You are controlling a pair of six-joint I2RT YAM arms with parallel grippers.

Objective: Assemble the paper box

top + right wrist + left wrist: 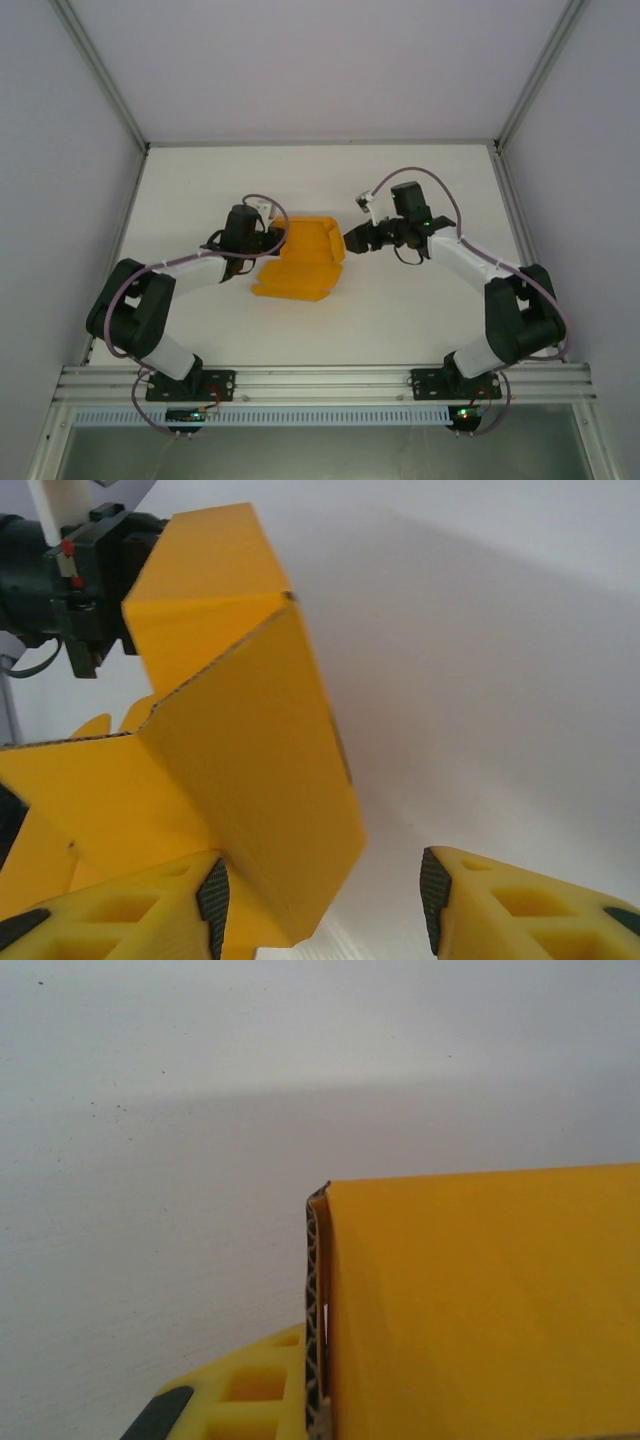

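The right gripper [322, 868] first: its fingers [150, 910] stand spread, and a raised flap [250, 780] of the paper box [300, 262] runs down into the gap. The flap lies against the dark pad [213, 895] on one side. The opposite pad [433, 895] is well apart from it, with bare worktop showing between. So nothing is pinched there yet: the flap is bracketed, not gripped. That looks like the set-up for closing on it and folding it inward.

Over to the left gripper [266, 242]: its fingers are pressed together on an upright panel at the box's left side. In the wrist view one yellow finger [235, 1400] sits right up against the card's corrugated edge [318, 1310], with the orange face just past it. By the look of it, this is the anchor. The left side is held fast so the card cannot slide or spring flat while the other arm works.

Outward now: the box sits half formed, walls partly up, near the middle of the worktop [430, 320]. It is a touch towards the left edge and well clear of the near and far edges, with one gripper at each end.
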